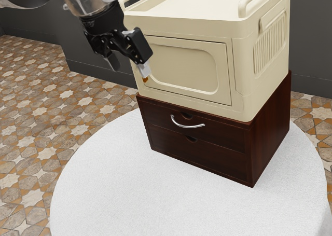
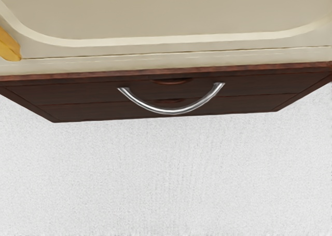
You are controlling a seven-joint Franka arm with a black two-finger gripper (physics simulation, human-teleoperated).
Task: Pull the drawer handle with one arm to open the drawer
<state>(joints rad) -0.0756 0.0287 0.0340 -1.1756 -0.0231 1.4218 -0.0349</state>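
My black gripper (image 1: 128, 68) hangs open in the exterior view, its two fingers spread with nothing between them. It is in front of the cream box, above and toward the exterior view's left of the curved silver handle (image 1: 188, 125). That handle is on the upper drawer (image 1: 223, 135) of a dark brown wooden cabinet, and the drawer front lies flush with the cabinet. In the wrist view the handle (image 2: 176, 111) arcs out from the drawer front (image 2: 78, 91), apart from my gripper.
A cream storage box (image 1: 238, 65) with raised rails stands on top of the cabinet (image 1: 272, 127). Below the upper drawer is a second drawer front (image 1: 207, 155). The cabinet rests on a round white table (image 1: 119, 184). Grey walls (image 1: 93, 59) stand behind.
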